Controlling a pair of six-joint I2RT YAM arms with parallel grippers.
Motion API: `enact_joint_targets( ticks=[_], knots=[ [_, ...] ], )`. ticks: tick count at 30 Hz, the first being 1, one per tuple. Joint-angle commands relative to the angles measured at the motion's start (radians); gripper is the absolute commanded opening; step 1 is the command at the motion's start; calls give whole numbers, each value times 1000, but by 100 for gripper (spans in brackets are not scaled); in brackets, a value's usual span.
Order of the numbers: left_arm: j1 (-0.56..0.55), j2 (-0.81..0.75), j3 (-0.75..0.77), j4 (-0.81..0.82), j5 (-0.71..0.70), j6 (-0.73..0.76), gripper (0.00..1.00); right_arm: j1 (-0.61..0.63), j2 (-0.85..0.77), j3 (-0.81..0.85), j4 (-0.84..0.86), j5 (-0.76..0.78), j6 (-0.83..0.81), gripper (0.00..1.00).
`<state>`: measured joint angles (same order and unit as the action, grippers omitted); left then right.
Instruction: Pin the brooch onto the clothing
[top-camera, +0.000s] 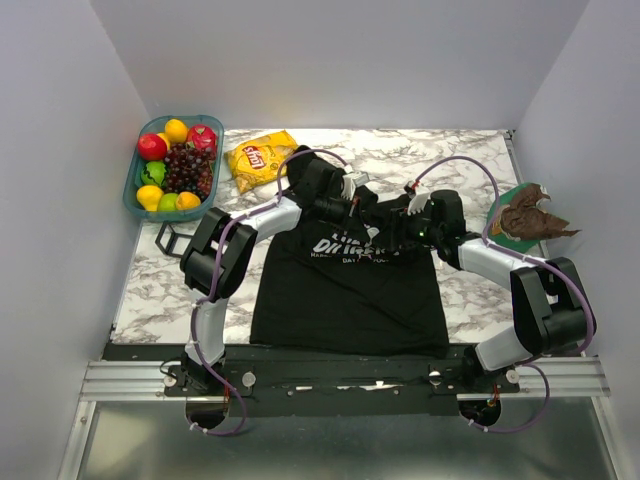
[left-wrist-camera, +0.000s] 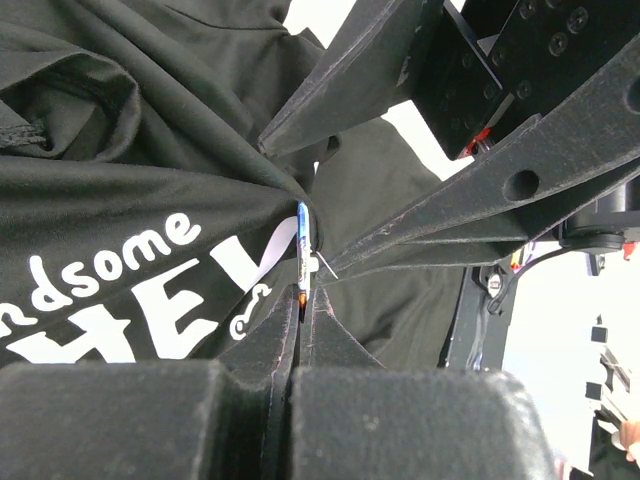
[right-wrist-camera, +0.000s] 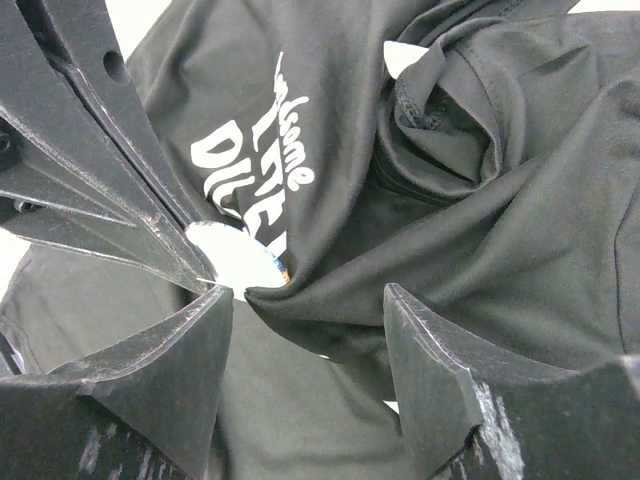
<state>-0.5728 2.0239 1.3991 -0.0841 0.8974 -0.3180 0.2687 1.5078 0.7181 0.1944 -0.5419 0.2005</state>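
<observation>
The clothing (top-camera: 345, 290), a black T-shirt with white print, lies flat at the table's middle, and its top part is bunched where the two grippers meet. My left gripper (left-wrist-camera: 302, 300) is shut on the brooch (left-wrist-camera: 302, 250), which shows edge-on with its thin pin sticking out to the right against a pulled-up fold of cloth. In the right wrist view the brooch's white back (right-wrist-camera: 238, 256) lies at the tip of that fold of the clothing (right-wrist-camera: 420, 240). My right gripper (right-wrist-camera: 305, 295) is open and straddles the fold. From above, the left gripper (top-camera: 372, 220) and right gripper (top-camera: 400, 232) nearly touch, and the brooch shows as a small white spot between them.
A teal basket (top-camera: 129, 200) of fruit stands at the back left. A yellow chips bag (top-camera: 262, 158) lies beside it. A brown object on a green plate (top-camera: 528, 215) is at the right edge. A small black frame (top-camera: 170, 238) lies left of the shirt.
</observation>
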Motion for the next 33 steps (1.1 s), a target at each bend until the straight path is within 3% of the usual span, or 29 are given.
enact_joint_targets(
  ticks=[1,33],
  knots=[
    [-15,12,-2,3,47,17,0,-2,14,-3,37,-13,-3,69],
    [-61,9,20,-69,63,115,0,-2,38,9,25,68,31,64]
  ],
)
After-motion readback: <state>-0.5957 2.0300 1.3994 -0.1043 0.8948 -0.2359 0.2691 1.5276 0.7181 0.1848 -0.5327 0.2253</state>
